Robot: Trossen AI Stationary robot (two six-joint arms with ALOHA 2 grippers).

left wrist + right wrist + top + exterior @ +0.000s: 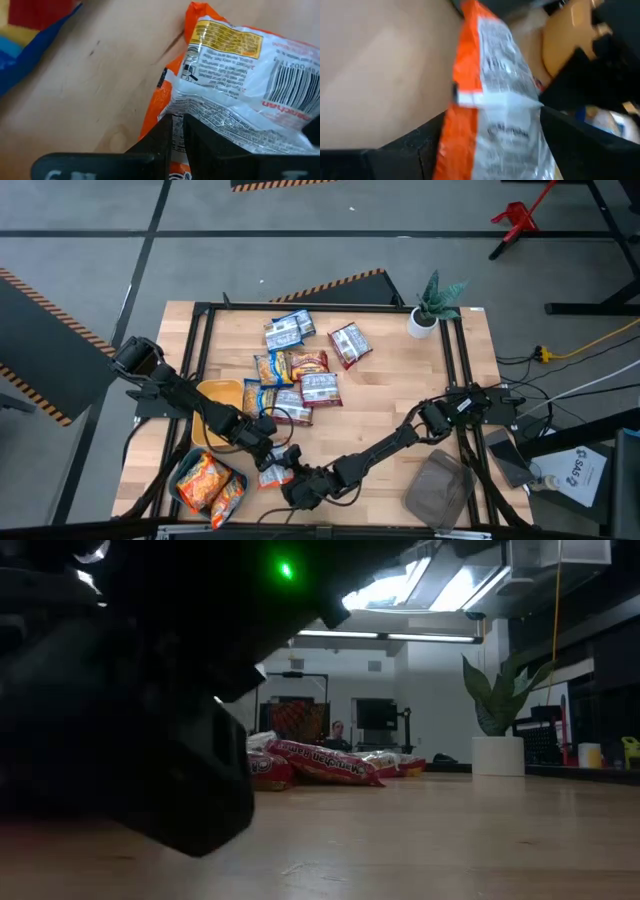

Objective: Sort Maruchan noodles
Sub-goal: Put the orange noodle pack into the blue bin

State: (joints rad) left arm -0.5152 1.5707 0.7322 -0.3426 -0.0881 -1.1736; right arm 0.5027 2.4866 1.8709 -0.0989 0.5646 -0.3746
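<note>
Left arm (pixel 170 388): black, jointed links, blocky matte housings.
Right arm (pixel 400 438): black, slim tubular forearm; bulkier joint block near the table's edge with dark cables.
Left gripper (pixel 175 145): two flat, matte black fingers on a black crossbar.
Right gripper (pixel 490 145): broad black fingers.
Indicator: green light on dark housing (pixel 285 570), low view.

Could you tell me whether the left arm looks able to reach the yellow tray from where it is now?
Probably yes: the yellow tray lies right beside the left arm, but the left tool is shut on the orange packet.
</note>
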